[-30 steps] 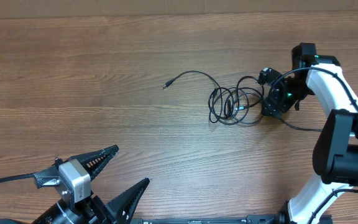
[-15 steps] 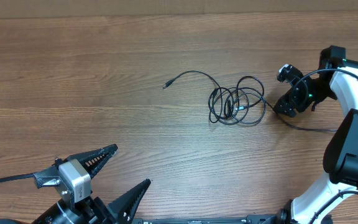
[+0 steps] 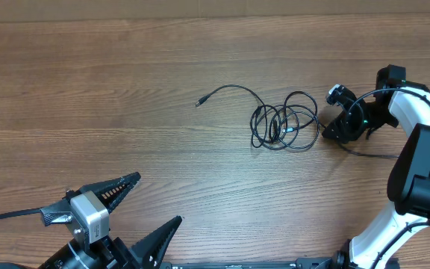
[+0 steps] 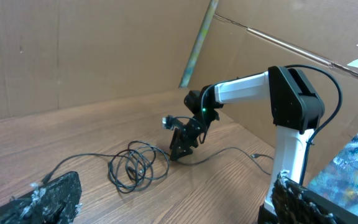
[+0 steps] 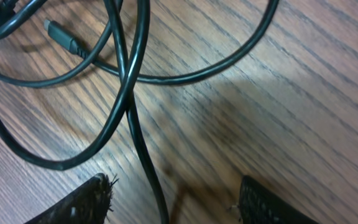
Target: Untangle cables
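Overhead view: the thin black cables [image 3: 282, 123] sit in a loose tangle of loops right of centre on the brown wood-grain worktop [image 3: 88, 90]. One free strand arcs away to the left and ends in a small plug [image 3: 198, 103] lying on its own. Another strand trails right, out past my right arm.

Plenty of room here. There is bare wood all the way left of that plug, and a broad bare band between the tangle and the near edge. The far edge meets the brown cardboard wall [image 4: 73, 50], well back from the loops.

My left pincer [image 3: 158, 199] hangs at the near-left corner, fingers spread wide with nothing between them, well apart from the cables. My right pincer [image 3: 333, 128] is down at the tangle's right side, just beside the outer loop. From its wrist camera, the two fingertips [image 5: 79, 202] stand apart at the bottom of the frame, so the pincer is open. One cable strand runs down between them, closer to the left one, and I can't see either tip pressing on it.

Half a second back, my right pincer was further right, clear of the loops, and now it has swung in again. The tangle and the stray plug lie just as they did. My left pincer hasn't budged.
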You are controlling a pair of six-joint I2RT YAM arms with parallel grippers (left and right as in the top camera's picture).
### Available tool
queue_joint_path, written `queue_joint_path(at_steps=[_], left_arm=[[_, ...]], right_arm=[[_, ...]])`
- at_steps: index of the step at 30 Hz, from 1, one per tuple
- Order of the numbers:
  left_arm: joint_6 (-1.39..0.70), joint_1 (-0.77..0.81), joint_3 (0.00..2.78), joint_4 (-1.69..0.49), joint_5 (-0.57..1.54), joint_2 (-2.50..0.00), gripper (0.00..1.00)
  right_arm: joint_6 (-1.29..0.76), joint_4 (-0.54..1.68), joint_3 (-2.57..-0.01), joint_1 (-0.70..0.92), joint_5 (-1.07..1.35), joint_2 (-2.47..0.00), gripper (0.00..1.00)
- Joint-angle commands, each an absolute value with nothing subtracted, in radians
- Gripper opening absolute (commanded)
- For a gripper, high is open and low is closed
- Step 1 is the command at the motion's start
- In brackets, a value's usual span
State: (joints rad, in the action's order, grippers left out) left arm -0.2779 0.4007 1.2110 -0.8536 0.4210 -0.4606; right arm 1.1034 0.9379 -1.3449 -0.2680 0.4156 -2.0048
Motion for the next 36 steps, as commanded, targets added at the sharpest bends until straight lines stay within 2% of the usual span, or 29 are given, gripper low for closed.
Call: queue_joint_path(at_steps=[1,12,13,15,21,36], left_arm=[[-0.269,0.405,1.226,-0.849,0.407,-0.457,0.97],[-0.269,0.405,1.226,-0.841,0.407,-0.457,0.98],[-0.269,0.405,1.226,-0.841,0.407,-0.457,0.98],[-0.269,0.405,1.226,-0.841,0.407,-0.457,0.98],[-0.269,0.405,1.226,-0.842,0.407,-0.457,1.0],[-0.269,0.405,1.224,-0.859,0.377,-0.457,1.0]], right_arm=[[1.11,0.932,-1.341,-0.253,0.457,-2.008,0.64],[1.109,0.913,-1.308,-0.214,0.457,-2.009,0.53],[1.109,0.9,-1.295,-0.211,0.456,-2.009,0.49],[1.109,0.871,-1.267,-0.206,0.449,-2.009,0.04],[1.075,0.865,-1.302,-0.186,0.45,-2.0,0.04],[0.678,0.913,-1.72,-0.178,0.466,-1.737,0.04]])
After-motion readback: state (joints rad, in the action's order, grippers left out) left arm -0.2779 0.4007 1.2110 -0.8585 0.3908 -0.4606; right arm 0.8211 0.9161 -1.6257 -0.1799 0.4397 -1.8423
